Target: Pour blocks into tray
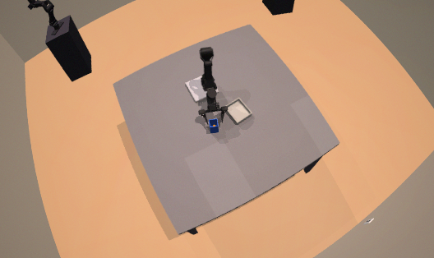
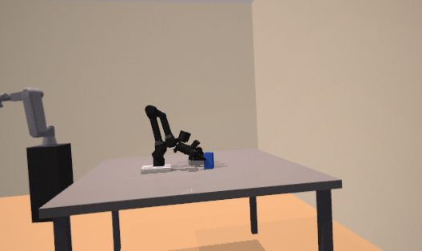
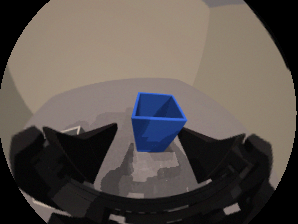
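Here, the blue cup [image 1: 214, 126] [image 2: 209, 160] [image 3: 156, 134] stands between the open gripper's [image 1: 214, 117] [image 2: 205, 159] [image 3: 148, 128] fingertips.

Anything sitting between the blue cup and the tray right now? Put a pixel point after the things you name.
In the top view, the gripper's finger [image 1: 223, 117] on the tray side stands between the blue cup [image 1: 214, 126] [image 2: 209, 160] [image 3: 157, 132] and the tray [image 1: 249, 117]; I see no other object there, only shadowed table.
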Controlling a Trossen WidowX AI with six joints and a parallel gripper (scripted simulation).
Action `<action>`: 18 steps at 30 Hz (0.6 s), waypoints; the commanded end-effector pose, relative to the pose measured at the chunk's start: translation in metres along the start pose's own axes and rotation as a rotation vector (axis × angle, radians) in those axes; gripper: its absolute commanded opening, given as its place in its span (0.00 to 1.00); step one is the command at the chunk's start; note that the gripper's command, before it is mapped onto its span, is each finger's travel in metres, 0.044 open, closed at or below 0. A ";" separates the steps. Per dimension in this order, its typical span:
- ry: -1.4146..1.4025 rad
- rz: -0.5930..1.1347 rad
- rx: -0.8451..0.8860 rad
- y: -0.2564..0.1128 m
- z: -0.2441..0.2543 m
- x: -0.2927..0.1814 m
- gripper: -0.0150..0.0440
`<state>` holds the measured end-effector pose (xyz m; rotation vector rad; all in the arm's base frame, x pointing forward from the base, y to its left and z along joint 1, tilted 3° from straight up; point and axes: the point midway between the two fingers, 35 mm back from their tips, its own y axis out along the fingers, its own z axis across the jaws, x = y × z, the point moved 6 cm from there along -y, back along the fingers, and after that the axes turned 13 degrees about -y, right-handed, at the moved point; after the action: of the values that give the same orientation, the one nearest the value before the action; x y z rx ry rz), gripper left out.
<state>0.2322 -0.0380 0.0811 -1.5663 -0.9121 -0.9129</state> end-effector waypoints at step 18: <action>0.005 -0.008 -0.007 0.033 -0.002 0.002 1.00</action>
<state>0.2562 -0.0429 0.0695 -1.5685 -0.9101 -0.9167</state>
